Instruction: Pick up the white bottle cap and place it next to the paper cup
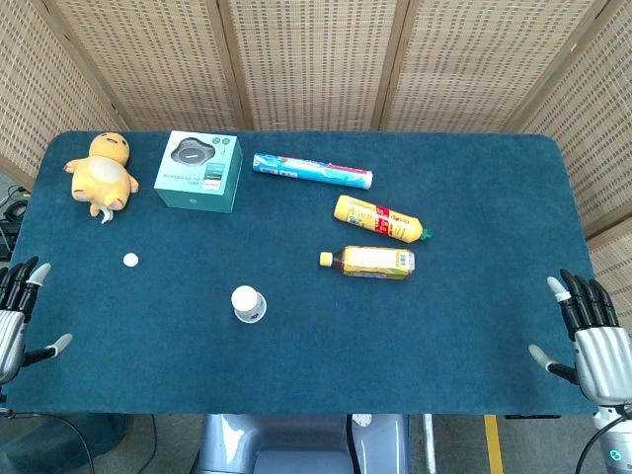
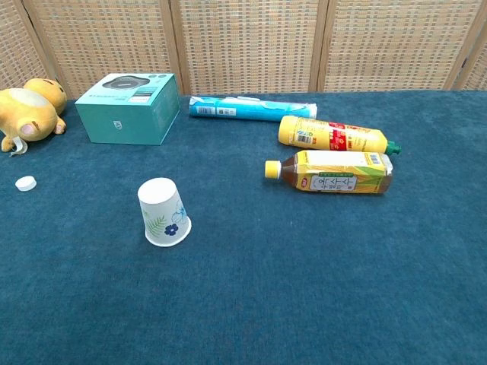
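The small white bottle cap (image 1: 130,260) (image 2: 26,183) lies on the blue table left of centre, by itself. An upside-down paper cup (image 1: 248,303) (image 2: 163,212) with a blue flower print stands to its right and nearer the front edge. My left hand (image 1: 14,316) hovers at the table's left front edge with fingers spread, holding nothing, well left of the cap. At the right front edge my right hand (image 1: 591,339) is likewise spread and empty. Neither hand appears in the chest view.
A yellow plush toy (image 1: 102,172) and a teal box (image 1: 198,171) sit at the back left. A blue-white tube (image 1: 312,171), a yellow bottle (image 1: 381,217) and a tea bottle (image 1: 369,262) lie right of centre. Wicker screens stand behind the table.
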